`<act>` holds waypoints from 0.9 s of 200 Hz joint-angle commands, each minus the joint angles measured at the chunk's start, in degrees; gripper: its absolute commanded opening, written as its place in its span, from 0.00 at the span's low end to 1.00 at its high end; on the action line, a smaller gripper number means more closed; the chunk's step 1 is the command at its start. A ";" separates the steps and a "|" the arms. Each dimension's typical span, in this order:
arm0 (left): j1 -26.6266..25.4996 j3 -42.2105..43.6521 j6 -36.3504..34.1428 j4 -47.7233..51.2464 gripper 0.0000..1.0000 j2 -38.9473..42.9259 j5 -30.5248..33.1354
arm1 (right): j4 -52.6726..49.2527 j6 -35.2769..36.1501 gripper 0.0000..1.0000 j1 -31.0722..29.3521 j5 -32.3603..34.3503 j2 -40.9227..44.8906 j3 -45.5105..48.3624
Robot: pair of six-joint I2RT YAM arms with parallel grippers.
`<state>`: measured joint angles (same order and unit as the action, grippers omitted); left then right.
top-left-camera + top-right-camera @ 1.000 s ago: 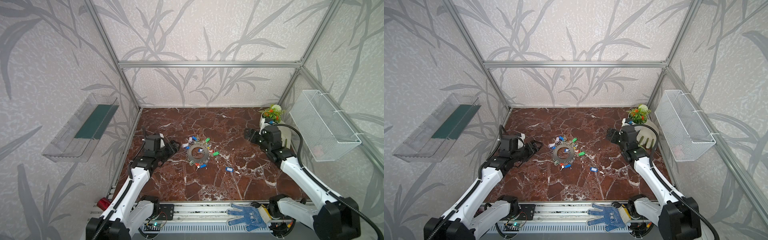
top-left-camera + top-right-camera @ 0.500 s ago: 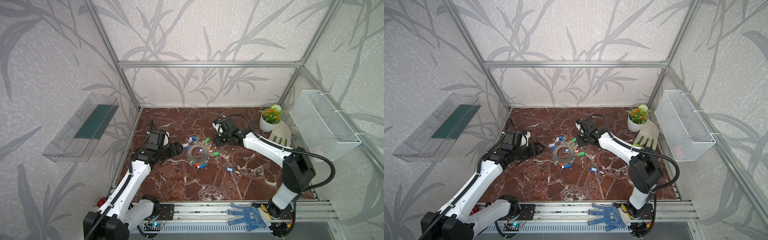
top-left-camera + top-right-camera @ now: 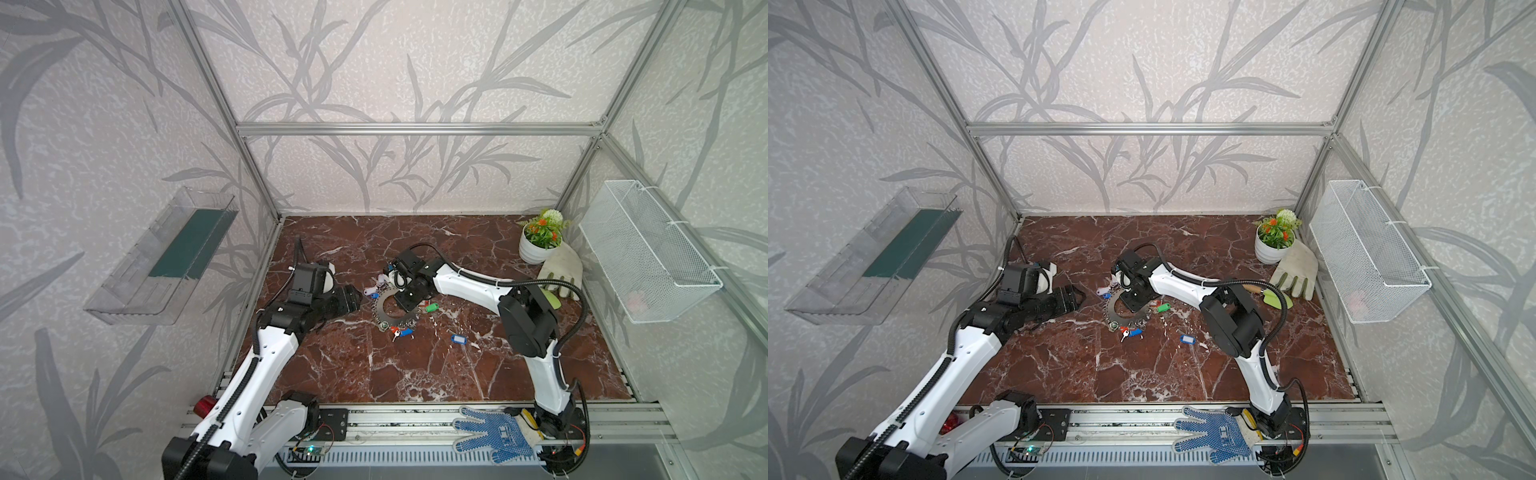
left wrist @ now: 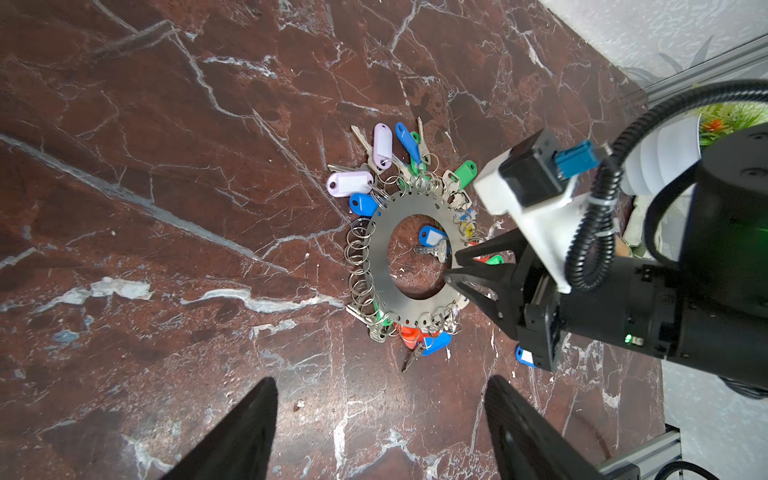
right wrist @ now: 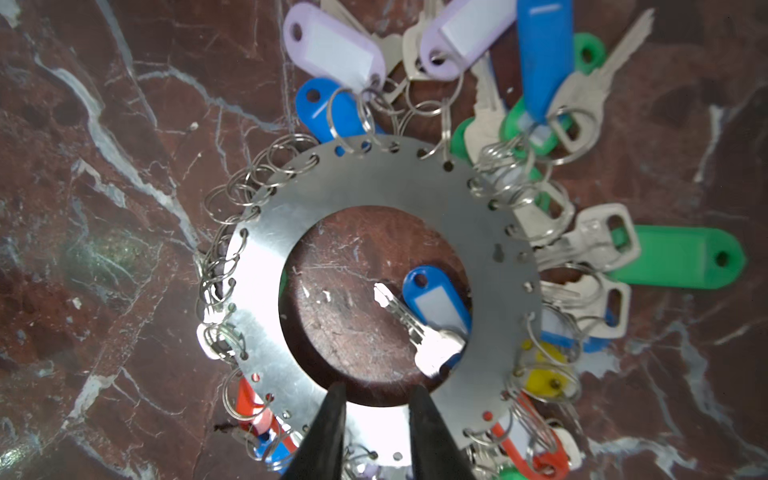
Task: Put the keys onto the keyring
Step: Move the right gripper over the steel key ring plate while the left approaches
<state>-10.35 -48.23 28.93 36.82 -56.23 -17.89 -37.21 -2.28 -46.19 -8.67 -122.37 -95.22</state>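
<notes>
Two end effectors meet at the keyring [image 4: 415, 309], which lies flat on the bench [image 4: 166, 208] with tagged keys [image 5: 582, 245] fanned round its rim. We see the left end effector [image 4: 380, 386] spread wide just beside it. The right end effector [image 5: 378, 395] points at its inner edge, fingers narrowly apart; whether they pinch it we cannot tell.

Head count of the scene
There were one keyring [image 5: 257, 291], two lilac tags [image 5: 332, 45], one blue-tagged key [image 5: 436, 303] inside its hole, one loose blue tag [image 3: 458, 340], two gloves [image 3: 559, 266], one potted plant [image 3: 536, 243], one wire basket [image 3: 648, 253] and two arms [image 3: 270, 357].
</notes>
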 commanded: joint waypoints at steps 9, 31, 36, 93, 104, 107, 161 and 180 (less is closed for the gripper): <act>0.95 0.71 -0.49 -0.34 0.79 0.77 -0.49 | -1.81 0.46 0.27 0.14 -1.67 -1.68 -1.85; 1.64 0.88 -0.15 -0.76 0.79 0.59 -1.31 | -1.72 0.28 0.27 0.05 -1.18 -2.24 -1.30; 1.75 0.88 -0.17 -0.78 0.79 0.59 -1.36 | -1.59 0.13 0.26 -0.03 -1.34 -2.26 -1.05; 2.20 1.23 0.29 -1.23 0.79 0.74 -1.93 | -1.35 -1.62 0.23 -0.12 0.35 -2.92 0.17; 2.25 1.25 0.32 -1.29 0.79 0.81 -1.92 | -2.55 -2.73 0.23 -0.04 2.43 -3.34 -0.09; 2.29 1.21 0.29 -1.25 0.79 0.84 -1.94 | -2.81 -2.97 0.23 0.07 2.73 -3.43 -0.22; 2.42 1.37 0.40 -1.43 0.79 1.12 -2.28 | -3.70 -7.88 0.22 2.53 4.55 -2.86 3.93; 2.39 1.47 0.40 -1.53 0.79 1.21 -2.25 | -2.84 -9.41 0.22 3.92 5.54 -1.14 7.03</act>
<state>-8.19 -47.46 29.32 35.62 -56.12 -19.64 -37.89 -8.69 -44.36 -5.80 -124.55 -92.88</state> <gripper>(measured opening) 0.789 0.216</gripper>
